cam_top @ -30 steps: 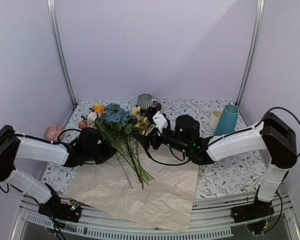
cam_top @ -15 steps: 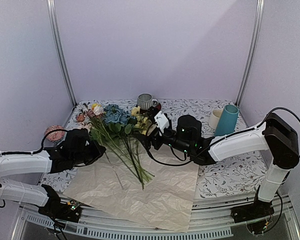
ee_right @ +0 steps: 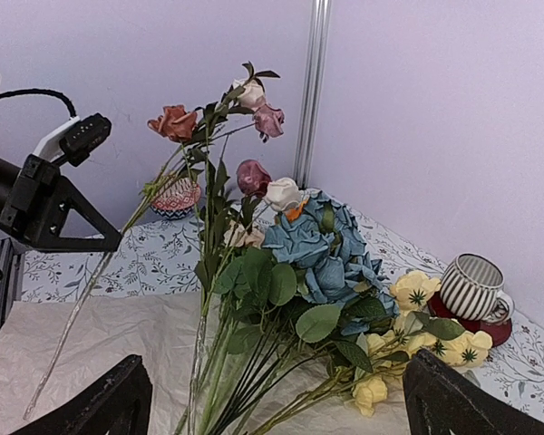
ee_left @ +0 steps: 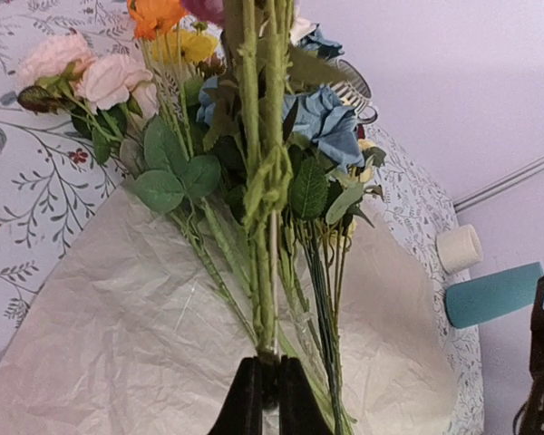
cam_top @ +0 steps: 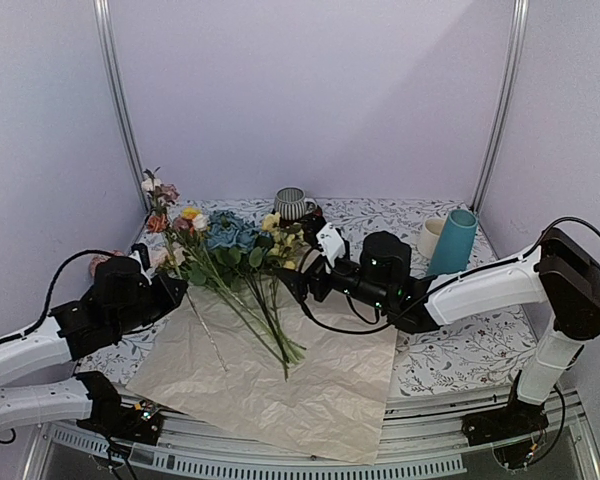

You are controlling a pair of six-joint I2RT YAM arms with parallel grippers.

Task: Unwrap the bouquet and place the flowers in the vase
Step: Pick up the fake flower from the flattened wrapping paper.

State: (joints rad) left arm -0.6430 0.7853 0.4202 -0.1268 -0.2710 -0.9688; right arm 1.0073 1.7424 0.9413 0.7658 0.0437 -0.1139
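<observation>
The bouquet lies unwrapped: the flowers (cam_top: 242, 245) rest in a loose bunch on the flat peach paper (cam_top: 270, 385), blue and yellow blooms (ee_right: 317, 245) toward the back. My left gripper (cam_top: 170, 290) (ee_left: 272, 362) is shut on a few green stems (ee_left: 261, 227), and their pink and orange blooms (cam_top: 156, 195) (ee_right: 177, 122) stand up at the left. My right gripper (cam_top: 288, 282) (ee_right: 276, 362) hangs open just right of the bunch, stems between and below its fingers, not touching. The teal vase (cam_top: 453, 240) (ee_left: 494, 294) stands at the back right.
A cream mug (cam_top: 430, 238) (ee_left: 459, 248) stands beside the vase. A striped cup (cam_top: 292, 202) (ee_right: 474, 286) sits on a red saucer behind the bunch. A pink patterned bowl (ee_right: 177, 197) is at the far left. The frame posts stand at the back corners.
My left gripper has pulled back to the left and tipped up, lifting its stems out of the bunch so their blooms rise. The right arm has shifted slightly right.
</observation>
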